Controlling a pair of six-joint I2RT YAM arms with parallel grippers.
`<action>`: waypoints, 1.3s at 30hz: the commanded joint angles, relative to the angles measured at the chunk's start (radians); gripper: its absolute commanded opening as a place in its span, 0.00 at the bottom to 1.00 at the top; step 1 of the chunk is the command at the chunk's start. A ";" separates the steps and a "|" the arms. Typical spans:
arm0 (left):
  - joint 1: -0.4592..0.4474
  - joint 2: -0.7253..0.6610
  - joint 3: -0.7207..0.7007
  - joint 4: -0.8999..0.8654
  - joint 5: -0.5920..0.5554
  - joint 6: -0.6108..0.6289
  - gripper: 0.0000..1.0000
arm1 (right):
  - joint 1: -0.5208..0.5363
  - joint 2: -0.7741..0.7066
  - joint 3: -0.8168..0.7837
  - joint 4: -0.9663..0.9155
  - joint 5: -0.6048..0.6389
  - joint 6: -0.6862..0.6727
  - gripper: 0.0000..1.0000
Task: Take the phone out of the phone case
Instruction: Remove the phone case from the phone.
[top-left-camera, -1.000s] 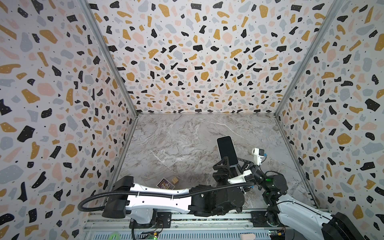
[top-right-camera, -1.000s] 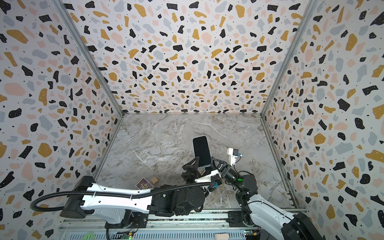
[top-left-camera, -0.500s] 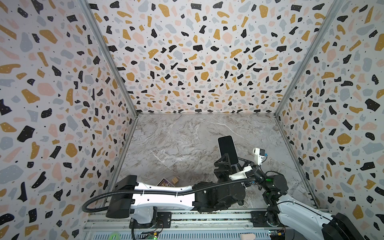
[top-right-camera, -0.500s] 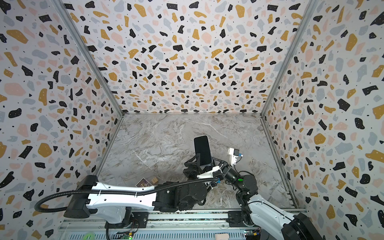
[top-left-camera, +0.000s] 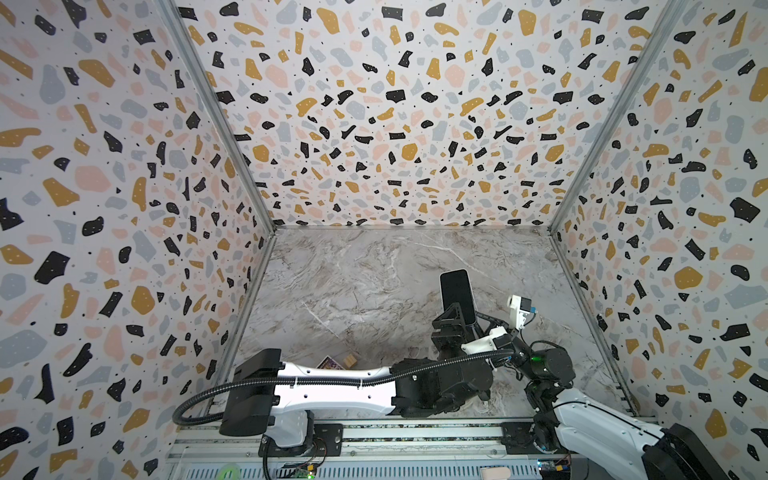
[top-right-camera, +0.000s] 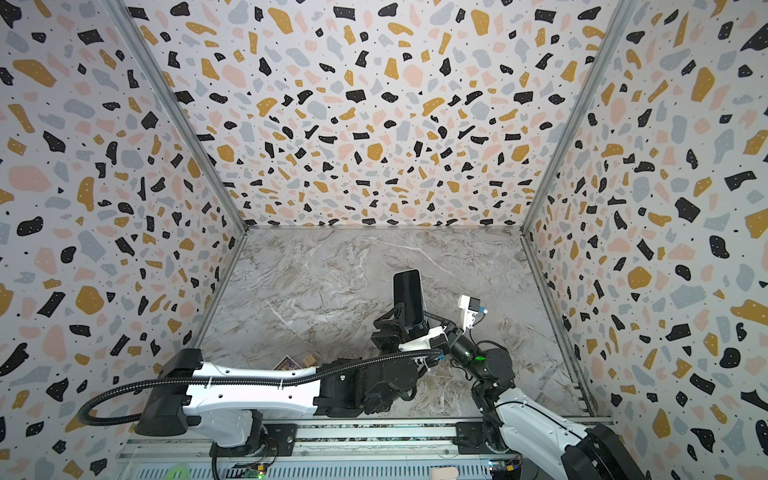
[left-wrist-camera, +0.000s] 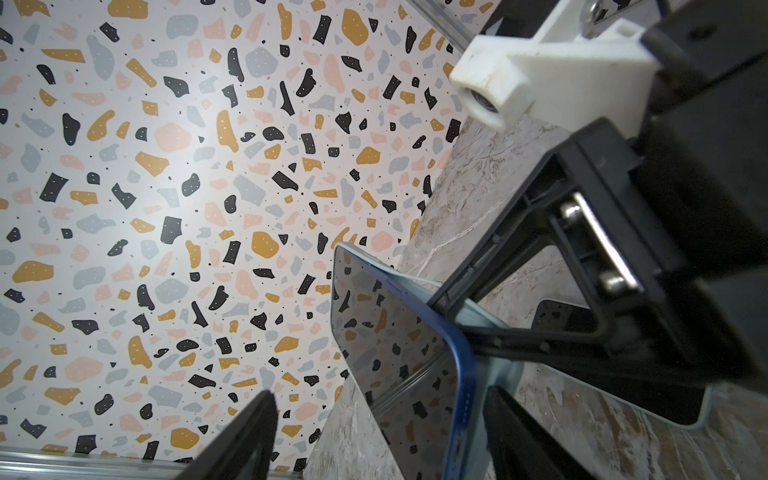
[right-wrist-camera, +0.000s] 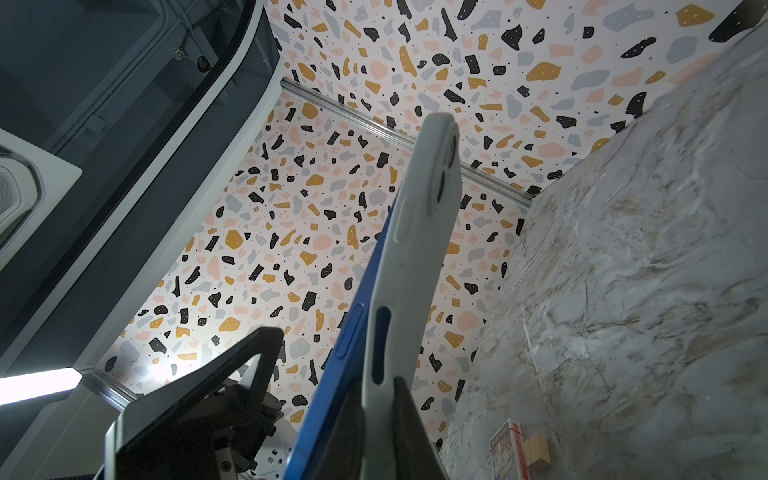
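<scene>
The phone stands upright above the marble floor, its dark screen facing the front. In the right wrist view its blue edge has come away from the pale phone case along one side. My right gripper is shut on the phone case's wall, with one finger between phone and case. My left gripper is open and straddles the lower part of the phone. One of its fingers stands off the screen, the other is close behind the case.
A small card box and a wooden block lie on the floor near the front, beside the left arm. Patterned walls close in three sides. The right wrist's white camera block hangs to the right of the left gripper.
My left arm has reached further forward and its gripper has moved forward around the phone, its jaws narrowing a little. The right gripper and the phone have stayed in place.
</scene>
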 joint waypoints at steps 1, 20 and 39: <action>0.030 0.006 0.034 0.037 -0.004 0.024 0.78 | 0.013 -0.019 0.017 0.106 -0.041 -0.009 0.00; 0.039 -0.015 0.010 0.023 0.024 0.021 0.08 | 0.016 -0.016 0.025 0.079 -0.039 -0.014 0.00; 0.009 -0.264 -0.288 0.052 -0.096 -0.087 0.00 | 0.034 0.324 0.248 -0.296 0.203 -0.038 0.00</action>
